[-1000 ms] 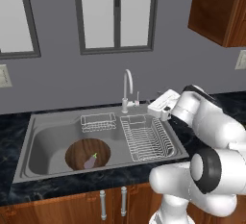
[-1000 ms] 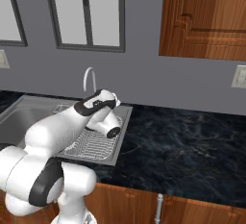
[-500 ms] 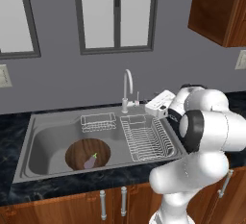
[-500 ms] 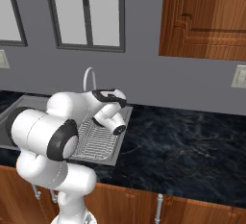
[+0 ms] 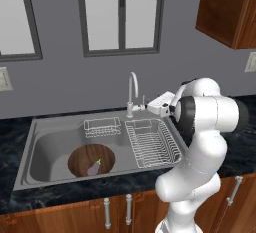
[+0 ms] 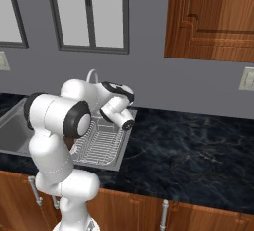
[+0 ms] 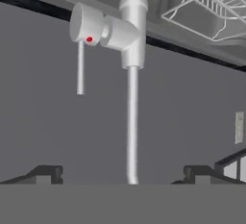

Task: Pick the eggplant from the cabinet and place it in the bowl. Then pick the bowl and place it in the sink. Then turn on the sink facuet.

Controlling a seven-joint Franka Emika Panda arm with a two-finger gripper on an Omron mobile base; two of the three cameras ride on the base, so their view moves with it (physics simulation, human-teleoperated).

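Note:
The dark brown bowl (image 5: 82,158) sits in the left basin of the grey sink (image 5: 50,139), and the small purple eggplant (image 5: 94,168) lies inside it. At the sink's back rim stands the silver gooseneck faucet (image 5: 131,91). My gripper (image 5: 152,108) hovers just right of its base, open and holding nothing. The hand view is rolled upside down: the faucet body (image 7: 132,31), its thin lever (image 7: 80,71) and its spout (image 7: 131,131) lie straight ahead. My gripper (image 7: 122,175) stands wide there, with the spout in line between the dark fingertips (image 7: 45,174). The wooden cabinet (image 6: 213,17) hangs at the upper right.
A wire drain rack (image 5: 152,144) fills the sink's right side and a small wire basket (image 5: 102,126) sits at the back. Dark stone counter (image 6: 188,150) stretches to the right. Windows (image 5: 120,14) sit behind the faucet, and a wall socket (image 6: 247,79) is under the cabinet.
The arm's elbow and forearm have rolled and swung upright over the drain rack. The hand has stayed beside the faucet base with its jaws open.

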